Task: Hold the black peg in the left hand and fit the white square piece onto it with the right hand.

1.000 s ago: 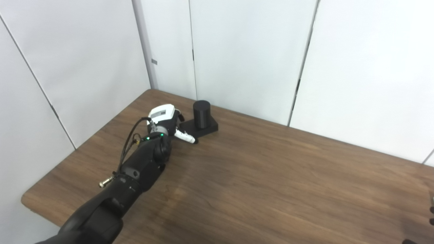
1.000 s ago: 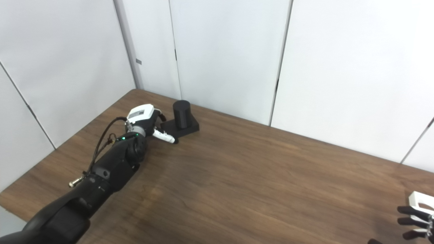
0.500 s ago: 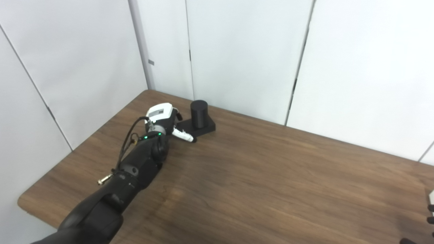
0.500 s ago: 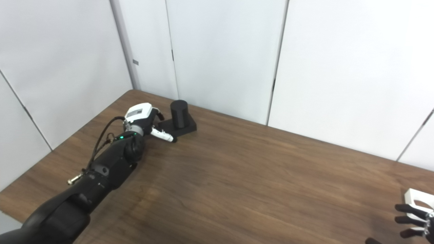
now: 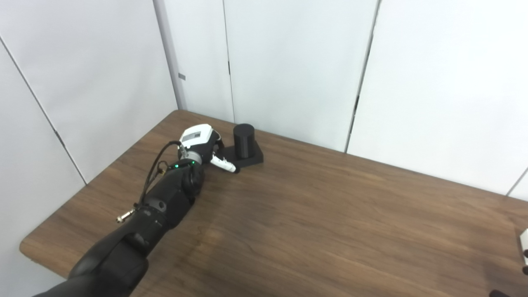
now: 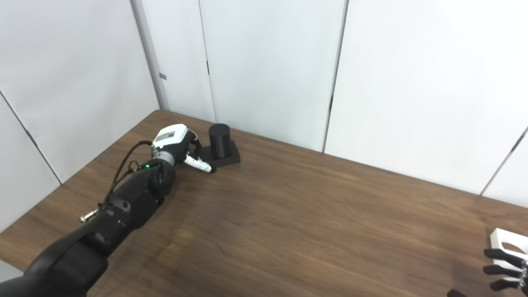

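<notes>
Nearest me, at the table's (image 6: 288, 231) right edge, the right robot hand (image 6: 505, 274) is only partly in sight, dark fingers spread just beside the white square piece (image 6: 508, 246), which lies flat on the wood; I can't tell whether it touches it. Well apart, at the far left corner, the left robot hand (image 5: 204, 144) sits against the base of the black peg (image 5: 243, 140), thumb stretched along it, fingers hidden, so its grip is unclear. Neither pickup looks finished; the fitting is all ahead.
</notes>
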`<state>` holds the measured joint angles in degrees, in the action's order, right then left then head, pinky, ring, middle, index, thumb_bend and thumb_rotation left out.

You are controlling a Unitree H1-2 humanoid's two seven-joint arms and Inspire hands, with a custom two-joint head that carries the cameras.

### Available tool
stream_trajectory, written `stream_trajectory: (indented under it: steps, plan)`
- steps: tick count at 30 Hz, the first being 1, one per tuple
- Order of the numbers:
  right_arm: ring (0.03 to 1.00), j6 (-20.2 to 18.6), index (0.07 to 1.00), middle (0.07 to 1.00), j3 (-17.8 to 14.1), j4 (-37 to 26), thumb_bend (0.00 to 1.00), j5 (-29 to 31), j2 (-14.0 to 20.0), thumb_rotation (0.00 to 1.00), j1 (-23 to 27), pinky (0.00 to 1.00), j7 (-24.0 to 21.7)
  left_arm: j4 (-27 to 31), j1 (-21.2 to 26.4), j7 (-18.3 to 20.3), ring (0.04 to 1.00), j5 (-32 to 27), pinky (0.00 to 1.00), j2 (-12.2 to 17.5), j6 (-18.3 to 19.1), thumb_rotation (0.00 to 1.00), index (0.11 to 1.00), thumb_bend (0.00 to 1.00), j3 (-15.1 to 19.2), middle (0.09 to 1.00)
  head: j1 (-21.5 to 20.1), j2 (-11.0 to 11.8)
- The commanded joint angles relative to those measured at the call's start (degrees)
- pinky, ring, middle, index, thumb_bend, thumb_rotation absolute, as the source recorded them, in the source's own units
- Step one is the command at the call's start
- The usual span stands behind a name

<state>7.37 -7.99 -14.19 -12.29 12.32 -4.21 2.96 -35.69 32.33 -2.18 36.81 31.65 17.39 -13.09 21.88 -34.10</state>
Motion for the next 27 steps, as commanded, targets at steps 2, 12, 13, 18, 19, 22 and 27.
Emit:
stream_trajectory:
  steps: [2, 12, 13, 18, 19, 22, 27]
  plan:
    - [0.549, 0.7, 0.594, 0.643, -0.7, -2.0, 0.56, 0.6, 0.4, 0.02, 1.1, 0.4, 0.5, 0.4, 0.5, 0.2, 0.758, 0.2, 0.59, -0.5, -2.4, 0.06, 0.481, 0.52, -1.7, 0.779, -0.1, -0.1]
    - [0.555, 1.0, 0.604, 0.654, -0.4, -2.1, 0.54, 0.0, 0.2, 0.0, 1.3, 0.4, 0.4, 7.0, -3.6, 3.3, 0.848, -0.4, 0.8, 0.4, -10.2, 0.06, 0.483, 0.52, -5.6, 0.813, -1.5, -0.4]
    - [0.553, 1.0, 0.605, 0.653, -0.3, -2.0, 0.54, -0.1, 0.2, 0.0, 1.4, 0.4, 0.4, 7.7, -4.0, 3.7, 0.855, -0.2, 0.8, 0.4, -11.4, 0.06, 0.483, 0.52, -6.2, 0.816, -1.7, -0.4]
    - [0.562, 0.7, 0.606, 0.654, -0.2, -2.3, 0.53, -0.5, -0.1, 0.0, 1.6, 0.41, 0.5, 13.3, -5.4, 7.7, 0.894, 0.0, 0.84, 0.3, -13.8, 0.06, 0.486, 0.52, -9.0, 0.835, -2.5, -0.6]
    - [0.565, 0.6, 0.607, 0.655, -0.2, -2.4, 0.53, -0.6, -0.2, 0.0, 1.6, 0.41, 0.5, 14.4, -5.7, 8.1, 0.893, 0.1, 0.83, 0.2, -14.3, 0.06, 0.486, 0.52, -9.4, 0.836, -2.7, -0.7]
    - [0.568, -0.2, 0.61, 0.659, -0.2, -3.3, 0.53, -0.5, -0.4, 0.0, 1.6, 0.42, 0.2, 17.5, -6.3, 9.0, 0.885, 1.0, 0.81, 0.0, -16.7, 0.06, 0.485, 0.52, -11.1, 0.839, -3.4, -1.1]
    - [0.577, -1.6, 0.619, 0.667, 0.0, -4.7, 0.54, -0.5, -0.9, 0.0, 1.5, 0.42, -0.1, 19.7, -6.9, 10.5, 0.889, 0.1, 0.79, -1.2, -20.3, 0.06, 0.486, 0.52, -12.2, 0.846, -5.0, -1.8]
